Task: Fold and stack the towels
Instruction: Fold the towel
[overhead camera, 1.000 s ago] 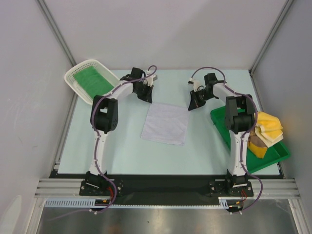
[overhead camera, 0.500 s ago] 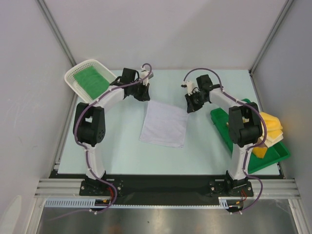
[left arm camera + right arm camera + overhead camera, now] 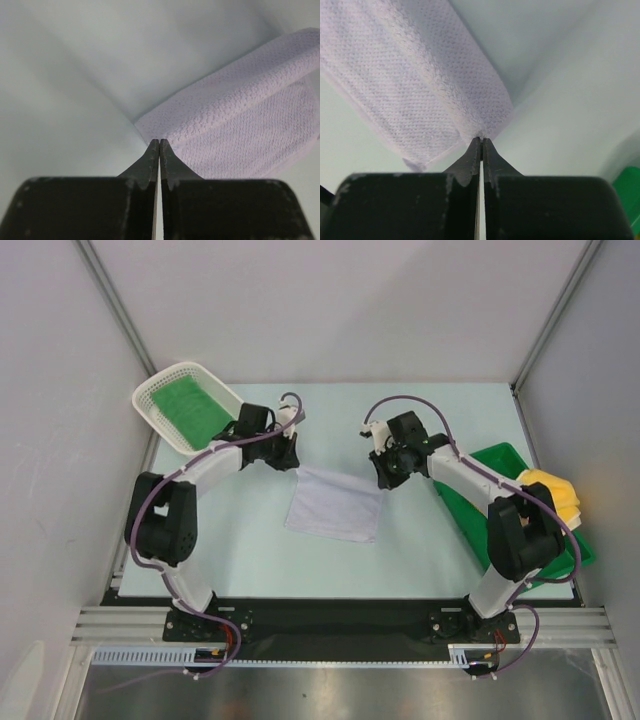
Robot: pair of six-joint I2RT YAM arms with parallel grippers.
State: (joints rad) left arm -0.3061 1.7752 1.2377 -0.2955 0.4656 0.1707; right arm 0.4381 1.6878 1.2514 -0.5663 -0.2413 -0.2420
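Jaws on both arms are pinched tight on the far corners of the white towel [image 3: 335, 508], one pair per corner. Over the last second you've lifted that far edge and drawn it toward the near edge, so the first fold looks under way but not laid. Count: one white towel between the jaws, one green towel [image 3: 185, 405] in one basket [image 3: 188, 365] left of the left jaws, and one yellow towel [image 3: 562, 492] showing in one tray [image 3: 497, 455] right of the right jaws.
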